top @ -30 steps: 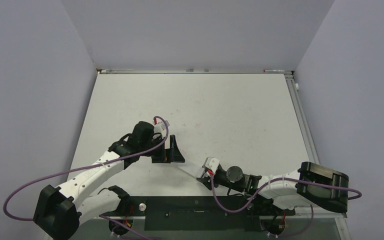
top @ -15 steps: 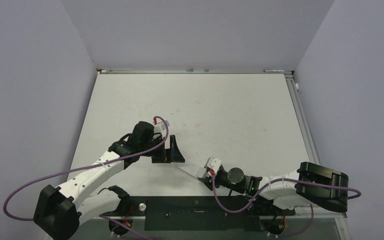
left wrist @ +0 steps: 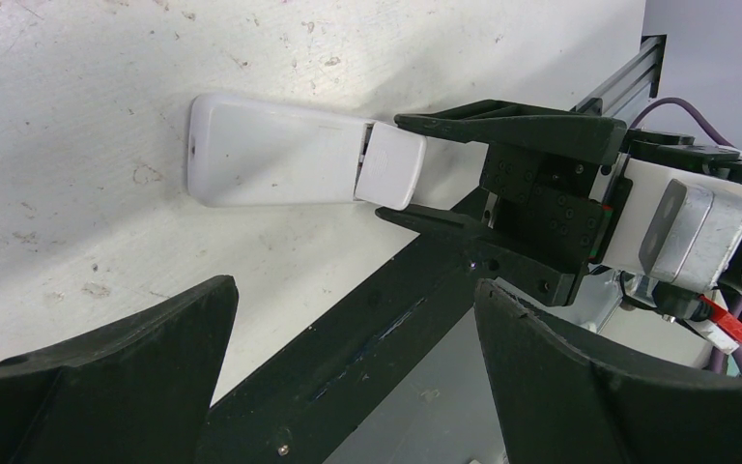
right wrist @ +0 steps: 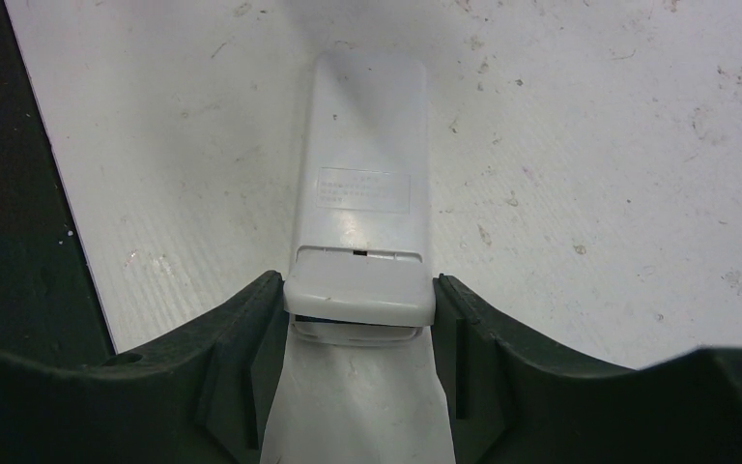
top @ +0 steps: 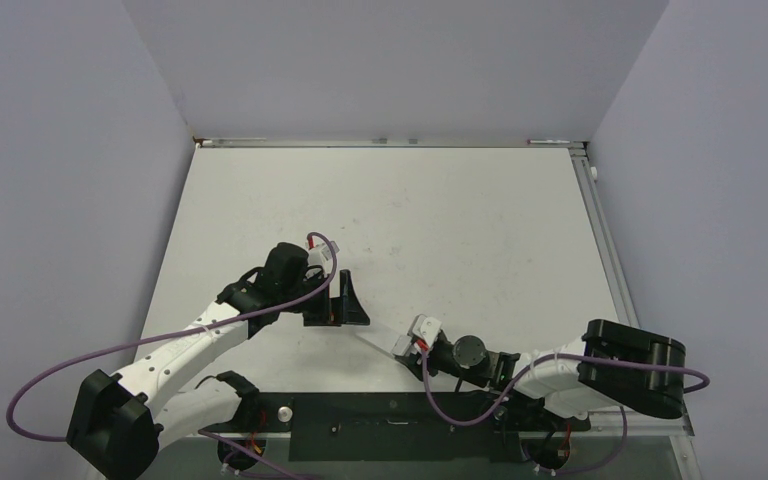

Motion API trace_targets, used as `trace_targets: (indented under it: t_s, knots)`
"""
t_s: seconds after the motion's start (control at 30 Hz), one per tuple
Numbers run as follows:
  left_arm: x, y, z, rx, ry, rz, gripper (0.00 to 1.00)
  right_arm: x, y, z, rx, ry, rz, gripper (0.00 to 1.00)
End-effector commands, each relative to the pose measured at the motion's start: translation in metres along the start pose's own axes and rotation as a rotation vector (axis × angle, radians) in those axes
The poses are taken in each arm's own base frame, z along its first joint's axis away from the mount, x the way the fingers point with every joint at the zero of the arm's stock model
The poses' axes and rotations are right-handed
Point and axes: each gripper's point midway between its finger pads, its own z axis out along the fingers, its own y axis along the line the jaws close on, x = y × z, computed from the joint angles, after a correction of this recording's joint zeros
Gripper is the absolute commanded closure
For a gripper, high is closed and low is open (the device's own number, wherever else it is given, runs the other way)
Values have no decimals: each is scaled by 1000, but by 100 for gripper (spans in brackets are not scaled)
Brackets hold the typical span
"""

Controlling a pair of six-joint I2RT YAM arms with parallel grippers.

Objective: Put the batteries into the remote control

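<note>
Over table (top: 480,220), noted left gripper (top: 346,300) wide open; right gripper (right wrist: 359,311) clamped on cover (right wrist: 359,286) at bottom-centre end of remote (right wrist: 367,135), lying back up. Saw no batteries. Judged risk: dragging remote or flicking cover away through skewed pull.

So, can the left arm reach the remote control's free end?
Probably yes: the left gripper hangs open nearby, and the right gripper clamps only the cover end of the remote control, leaving its other end bare.
</note>
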Motion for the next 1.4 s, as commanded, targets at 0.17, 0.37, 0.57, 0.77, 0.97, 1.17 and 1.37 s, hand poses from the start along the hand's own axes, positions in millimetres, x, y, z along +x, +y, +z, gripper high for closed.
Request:
trace_targets:
  t_s: [0.17, 0.37, 0.57, 0.77, 0.97, 1.17, 1.37]
  knots:
    - [-7, -8, -2, 29, -34, 49, 9, -13, 4, 8, -13, -58, 22, 92]
    - [-7, -9, -2, 30, -34, 52, 9, -10, 4, 10, -13, -49, 20, 92]
    - [-7, -9, -2, 30, -34, 51, 9, -6, 5, 11, -13, -35, 29, 92]
    - [-6, -8, -1, 29, -33, 49, 9, -2, 6, 11, -14, -24, 54, 91]
    - [-7, -8, -1, 32, -34, 50, 9, -6, 14, 12, -48, -30, 67, 91]
    - [-6, -9, -2, 34, -35, 50, 9, -7, 15, 13, -42, -23, 66, 91]
    - [-6, -9, -2, 37, -36, 53, 9, -2, 16, 16, -43, -7, 83, 87]
